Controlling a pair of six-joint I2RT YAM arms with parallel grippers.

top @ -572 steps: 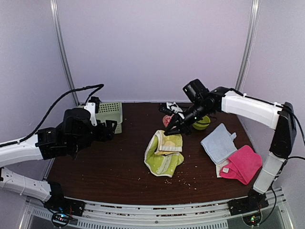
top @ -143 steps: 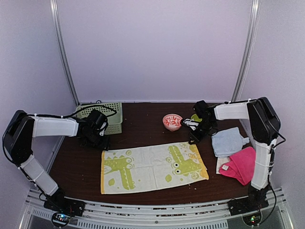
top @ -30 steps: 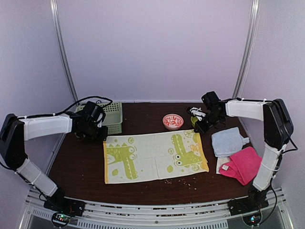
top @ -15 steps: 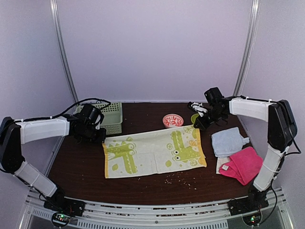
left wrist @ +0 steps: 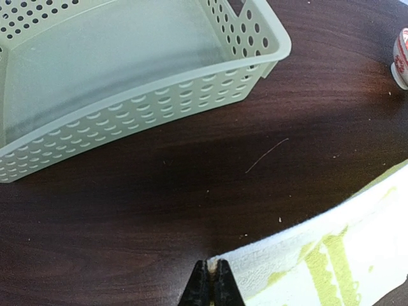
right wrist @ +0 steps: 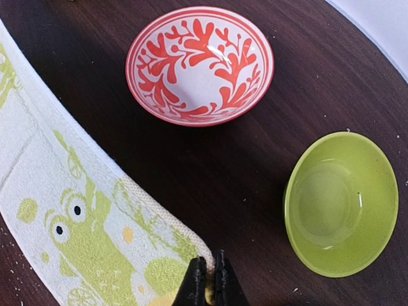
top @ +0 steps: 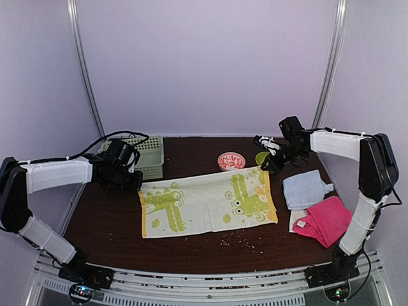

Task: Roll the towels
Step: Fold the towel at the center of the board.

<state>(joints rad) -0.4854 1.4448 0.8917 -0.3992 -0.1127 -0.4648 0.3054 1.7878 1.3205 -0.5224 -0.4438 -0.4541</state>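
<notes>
A white towel [top: 207,203] with yellow ends and green crocodile prints is stretched out flat across the middle of the table. My left gripper [top: 136,184] is shut on its far left corner [left wrist: 220,261], and my right gripper [top: 268,167] is shut on its far right corner [right wrist: 203,255]. The far edge is lifted slightly off the table between the two grips. To the right lie a light blue towel [top: 305,189], a folded pink towel [top: 324,219] and a cream towel [top: 297,220] mostly hidden beneath them.
A green perforated basket [top: 145,157] [left wrist: 127,70] stands empty at the back left, close to my left wrist. A red-patterned bowl [top: 231,160] [right wrist: 199,64] and a green bowl [top: 261,157] [right wrist: 341,204] sit behind the towel's right end. Crumbs dot the table near the front.
Both grippers have pulled the white towel's far edge a little toward the back of the table, the right one moving further back and right. The towel stays spread out.
</notes>
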